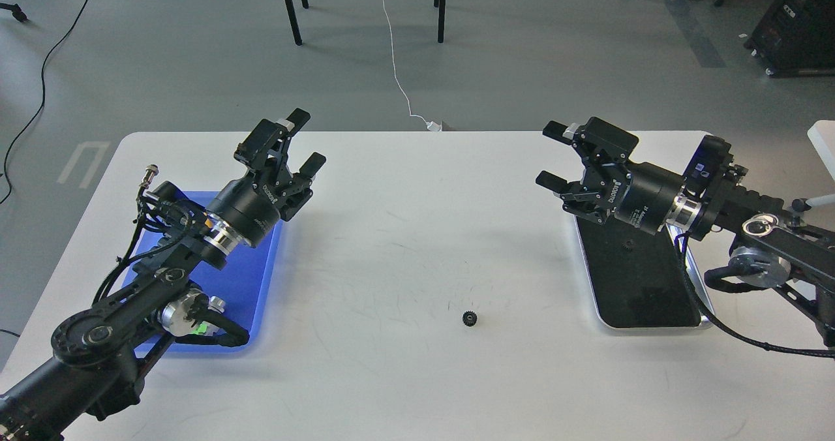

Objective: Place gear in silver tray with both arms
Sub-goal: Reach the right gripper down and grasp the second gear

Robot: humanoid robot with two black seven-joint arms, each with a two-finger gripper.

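Both arms up over the white tabletop (404, 245), nothing gripped.

Left gripper (301, 142): fingers (299, 117) spread wide, empty, pointing up and away from me. It hangs over the far right corner of the blue tray (254, 284); the left arm (130, 310) covers most of that tray, so I can't tell what's in it.

Right gripper (553, 155): fingers (556, 129) also wide apart, empty, pointing left toward the table centre. It sits above the far end of the silver tray (652, 327), and the right arm (770, 232) crosses the tray's far right side. The tray's dark bottom has a small toothed shape just below the wrist; can't say whether it's a gear or a reflection.

Gear (469, 318): small, black, lying flat on the bare tabletop, well apart from both sets of fingers, nearer to me than either. It's to the right of the left fingers and left of the right ones, closer to the silver tray than the blue one, not touching either.

Between the gear and the silver tray's left rim there's only open tabletop with faint scuff marks. A black cable (730, 330) loops off the right arm past the tray's near right corner.

Beyond the table: grey floor, a white cord (394, 69), black chair legs (290, 10).
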